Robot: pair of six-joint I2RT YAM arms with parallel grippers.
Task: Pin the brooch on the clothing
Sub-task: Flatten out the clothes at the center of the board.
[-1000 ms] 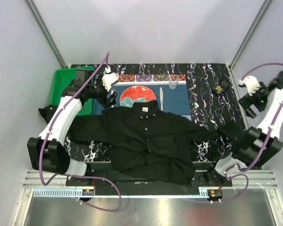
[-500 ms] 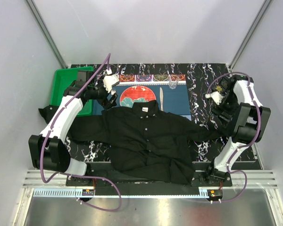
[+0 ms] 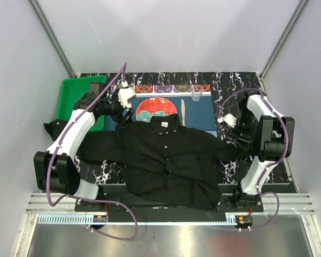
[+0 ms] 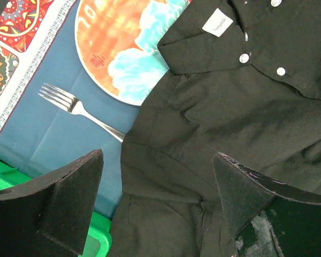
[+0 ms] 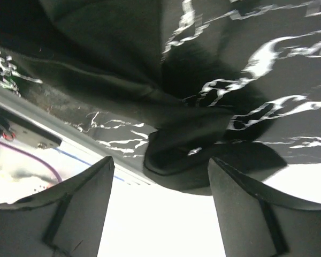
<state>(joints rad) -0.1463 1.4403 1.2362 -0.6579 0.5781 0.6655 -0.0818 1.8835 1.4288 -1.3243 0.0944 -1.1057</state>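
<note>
Clothing (image 3: 166,155), one black shirt, is lying spread across the dark worktop (image 3: 230,88) just beyond my two bases. My right end effector (image 5: 160,209) is hanging wide open, gripping nothing, over the sleeve cuff on my right. My left end effector (image 4: 158,198) is gaping likewise, empty, above the shoulder beside the collar. Farther out, one blue placemat (image 3: 203,110) is showing one plate, one fork (image 4: 80,107) and one knife (image 3: 183,111). One green bin (image 3: 69,95) is sitting far left, and I cannot tell its contents. I am not making out the brooch anywhere.
</note>
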